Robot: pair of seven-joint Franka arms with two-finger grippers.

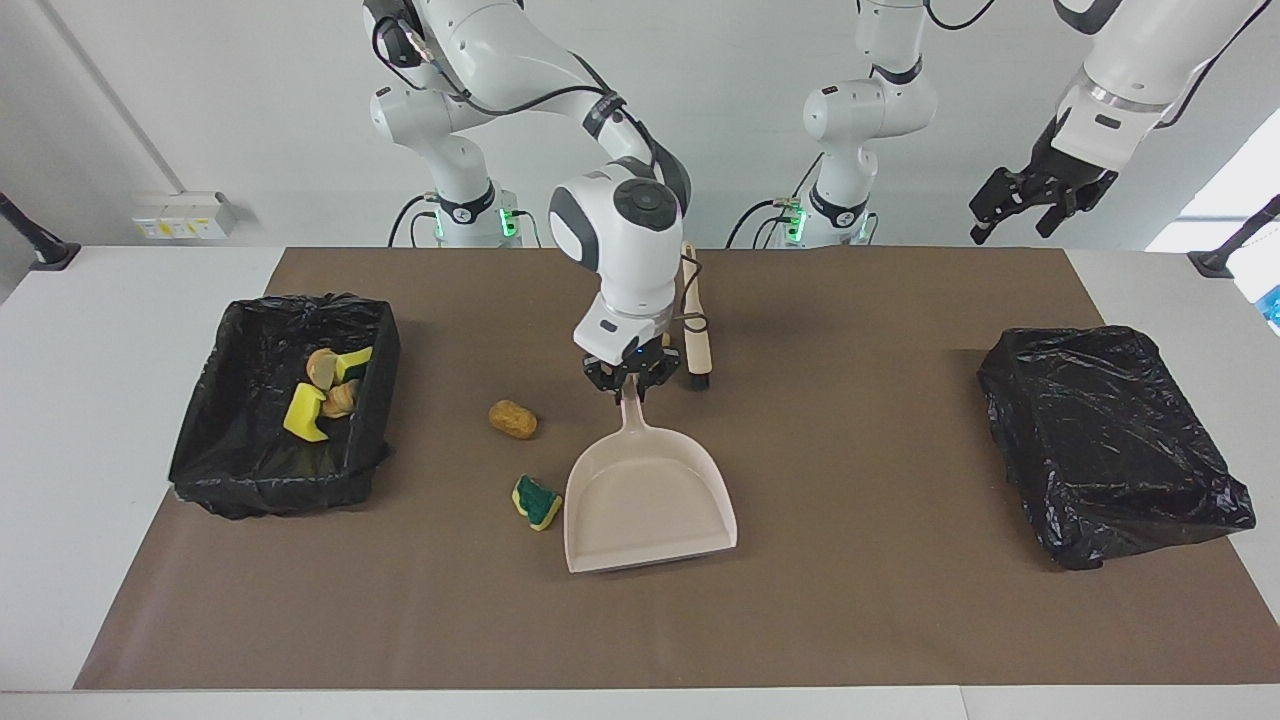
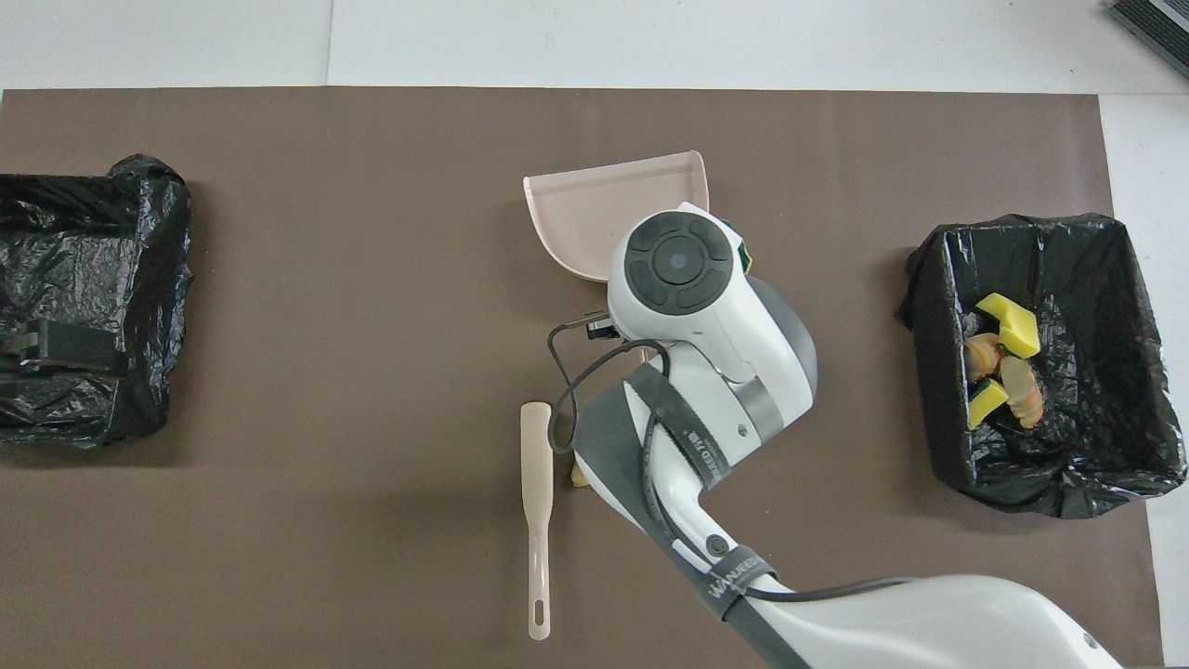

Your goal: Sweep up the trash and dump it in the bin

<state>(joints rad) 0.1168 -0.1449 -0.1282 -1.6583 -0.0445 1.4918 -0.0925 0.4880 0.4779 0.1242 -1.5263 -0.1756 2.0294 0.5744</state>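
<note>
My right gripper (image 1: 628,388) is shut on the handle of the beige dustpan (image 1: 648,505), whose pan lies low on the brown mat with its mouth facing away from the robots. A green-backed yellow sponge scrap (image 1: 537,501) lies right beside the pan's edge. A tan-brown lump (image 1: 513,419) sits a little nearer to the robots. The black-lined bin (image 1: 300,303) at the right arm's end of the table holds several scraps (image 2: 1001,372). From overhead the right arm covers the dustpan's handle and a corner of its pan. My left gripper (image 1: 1022,212) hangs open and high over its own end of the table.
The beige brush (image 1: 697,335) lies on the mat beside the right arm, nearer to the robots than the dustpan. A striped bread piece (image 2: 578,478) peeks out next to the brush (image 2: 537,520). A second black-bagged bin (image 1: 1110,430) stands at the left arm's end.
</note>
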